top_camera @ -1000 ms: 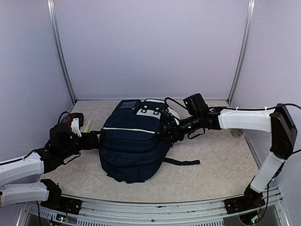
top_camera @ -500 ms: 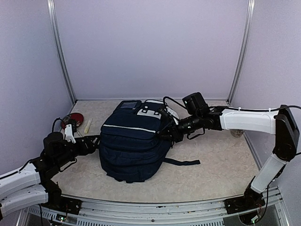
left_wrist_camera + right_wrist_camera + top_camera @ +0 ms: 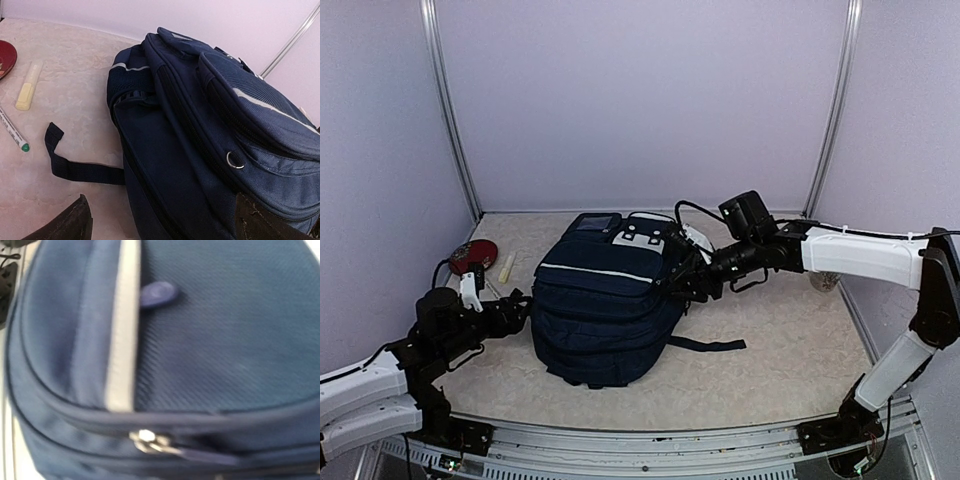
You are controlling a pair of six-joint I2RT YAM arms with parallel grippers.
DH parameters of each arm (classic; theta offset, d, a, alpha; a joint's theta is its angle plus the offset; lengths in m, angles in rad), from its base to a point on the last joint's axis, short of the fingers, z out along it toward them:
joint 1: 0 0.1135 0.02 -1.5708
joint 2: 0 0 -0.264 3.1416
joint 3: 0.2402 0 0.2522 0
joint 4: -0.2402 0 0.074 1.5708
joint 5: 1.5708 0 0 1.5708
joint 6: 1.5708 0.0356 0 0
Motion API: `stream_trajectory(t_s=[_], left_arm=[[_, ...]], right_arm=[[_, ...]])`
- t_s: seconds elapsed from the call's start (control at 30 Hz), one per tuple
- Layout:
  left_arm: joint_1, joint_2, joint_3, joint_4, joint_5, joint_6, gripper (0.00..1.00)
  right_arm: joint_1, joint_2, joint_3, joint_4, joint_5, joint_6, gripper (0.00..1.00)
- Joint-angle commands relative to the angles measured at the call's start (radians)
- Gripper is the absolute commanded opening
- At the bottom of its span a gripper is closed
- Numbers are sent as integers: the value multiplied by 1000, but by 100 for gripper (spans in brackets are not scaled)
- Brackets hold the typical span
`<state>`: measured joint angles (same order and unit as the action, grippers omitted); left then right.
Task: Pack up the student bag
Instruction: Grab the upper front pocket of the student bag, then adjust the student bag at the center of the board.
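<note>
On the beige table (image 3: pixel 790 350), a large dark navy fabric backpack (image 3: pixel 605 310) lies front-up; left gripper (image 3: pixel 517 306) gapes wide beside it, right gripper (image 3: pixel 688 282) against its side, jaws indiscernible.

High rear view overlooks table (image 3: pixel 780 350); 2 wrist views closely face student bag (image 3: pixel 605 300).

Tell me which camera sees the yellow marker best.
The left wrist view. There the yellow marker lies big and whole, beside a pen. The top view shows it only as a tiny pale stick left of the student bag. The right wrist view shows only bag fabric, no marker.
</note>
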<state>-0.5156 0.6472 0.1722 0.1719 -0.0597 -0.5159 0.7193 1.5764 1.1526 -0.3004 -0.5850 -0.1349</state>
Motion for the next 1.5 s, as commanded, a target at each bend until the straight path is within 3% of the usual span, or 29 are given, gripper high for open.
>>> stream_trajectory(t_s=[0.0,0.37,0.6,0.67,0.8,0.93,1.23,1.47], left_arm=[[-16,35,-7,49,19,16,96],[-49,98,-3,111,33,27,96],[-67,123,0,123,23,31,96],[-72,130,2,129,22,35,96],[-80,142,11,135,21,42,96],[-90,140,11,136,18,46,96],[-121,157,10,159,-9,75,96],[-196,240,11,301,68,89,91]], right_arm=[[-45,-20,5,14,-63,-97,48],[-54,181,167,-50,-175,-183,52],[-26,213,173,-68,-192,-173,50],[-14,209,162,-49,-171,-150,45],[-8,189,145,-21,-176,-98,18],[-8,142,105,12,-144,-42,2],[23,14,20,83,-93,153,0],[181,29,98,-125,68,214,0]])
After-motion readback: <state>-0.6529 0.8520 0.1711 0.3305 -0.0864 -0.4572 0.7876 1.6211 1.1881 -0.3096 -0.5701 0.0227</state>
